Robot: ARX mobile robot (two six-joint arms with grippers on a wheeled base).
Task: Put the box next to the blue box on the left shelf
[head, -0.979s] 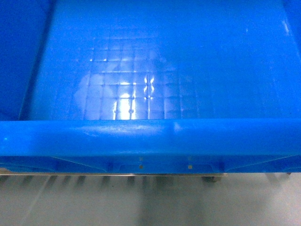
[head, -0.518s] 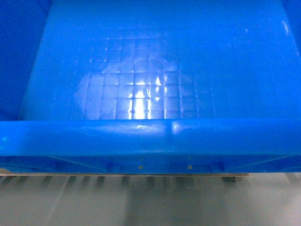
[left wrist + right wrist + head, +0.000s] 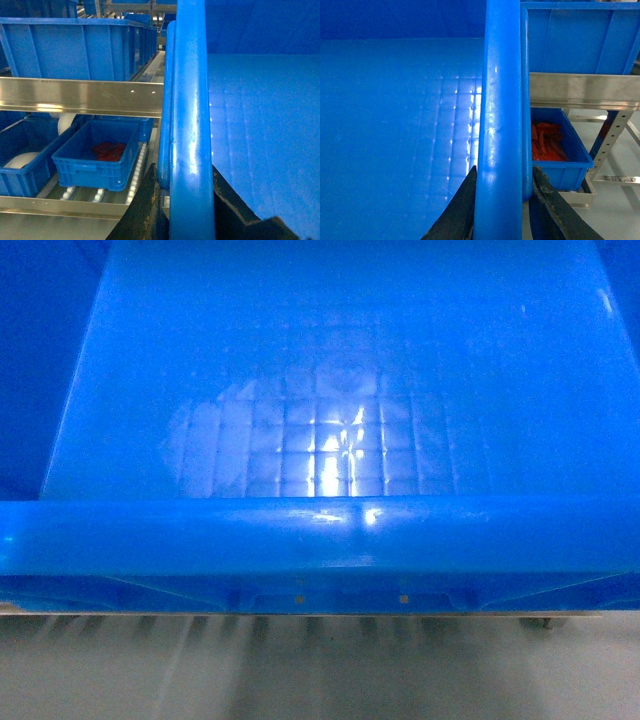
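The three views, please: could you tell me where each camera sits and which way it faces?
Head: looks steeply down into the box over its near rim; no robot body shows.
Left wrist: behind the left pincer, looking along the box's left rim at shelf bins; its dark fingers straddle the rim.
Right wrist: behind the right pincer, looking along the right rim; fingers straddle it.
Shared: all show the box's gridded floor.

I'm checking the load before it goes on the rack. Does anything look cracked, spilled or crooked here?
Nothing stands out. The box is empty with an unbroken rim, and the left gripper and right gripper each clamp a side rim squarely.
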